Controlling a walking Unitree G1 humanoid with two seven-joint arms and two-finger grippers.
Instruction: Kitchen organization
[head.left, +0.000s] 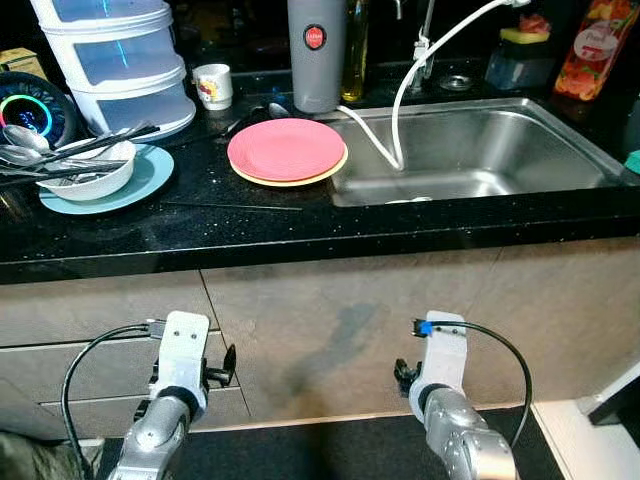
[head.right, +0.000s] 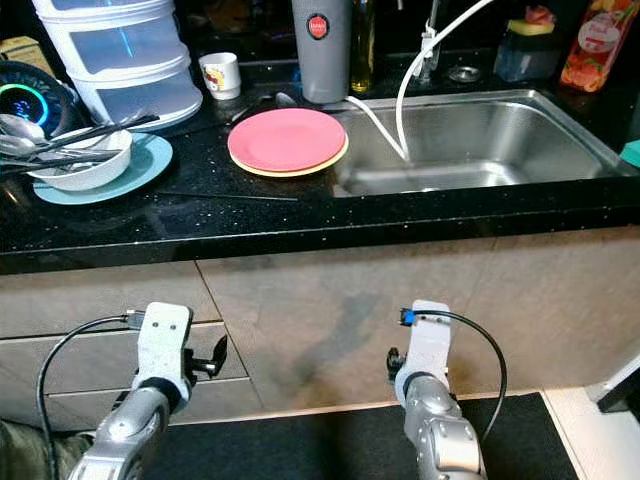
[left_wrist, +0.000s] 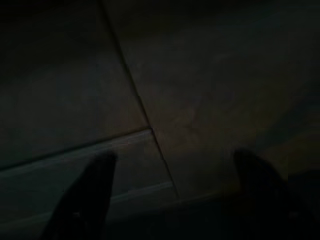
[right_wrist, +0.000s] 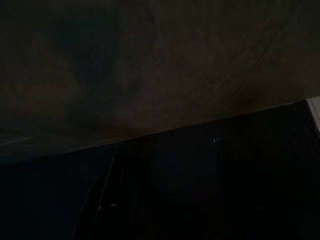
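A pink plate lies on a yellow plate on the black counter, left of the steel sink. At the counter's left a white bowl full of spoons and other utensils rests on a light blue plate. Both silver arms hang low before the cabinet fronts, the left arm and the right arm. In the dark left wrist view my left gripper is open and holds nothing, facing a drawer seam.
A small white cup, a grey flask and stacked clear containers stand at the back. A white hose droops into the sink. Bottles line the back right. A dark mat covers the floor.
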